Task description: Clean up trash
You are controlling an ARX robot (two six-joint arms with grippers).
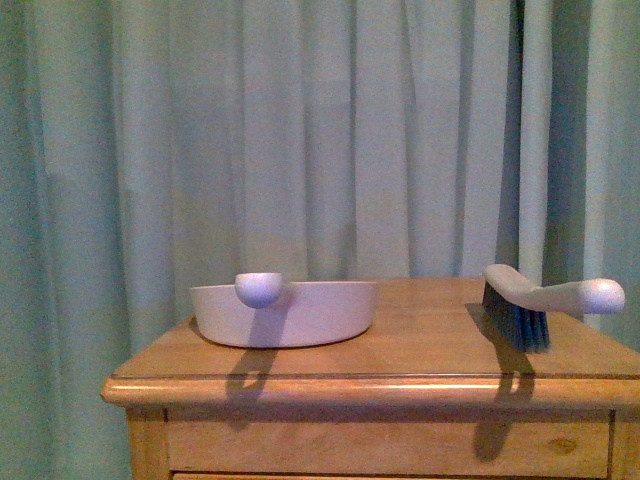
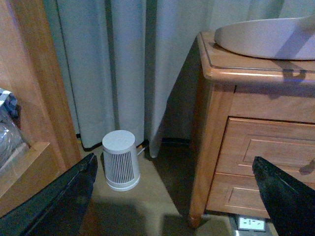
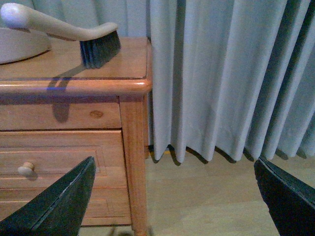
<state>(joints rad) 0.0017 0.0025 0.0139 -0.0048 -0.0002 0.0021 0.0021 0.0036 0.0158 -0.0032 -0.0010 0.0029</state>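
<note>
Two dark fingers [image 2: 54, 201] of the left gripper [image 2: 174, 164] stood spread wide with nothing between them, hanging low beside the light wooden drawer cabinet [image 2: 256, 147]. Beyond the gap, on the floor, stood a small white cylindrical appliance with vertical slats [image 2: 120, 167], close against the pale grey-green curtain [image 2: 123, 64]. The right gripper [image 3: 174, 164] was spread just as wide and was just as empty. It hung low by the cabinet's other front corner, where a round pale drawer knob [image 3: 25, 169] showed and bare tan floor [image 3: 206, 196] ran back to the curtain's hem.

On the cabinet top, seen from the front, a pale pinkish plastic dustpan [image 1: 300, 315] lay toward the left, its rounded handle end pointing at the camera. A hand brush with a cream handle and dark bristles [image 1: 545, 300] rested near the right edge. Its bristles were down on the wood and its handle reached out to the right, raised off the top, well apart from the dustpan. The trash could not be seen in any of the three views, so its place could not be told.
</note>
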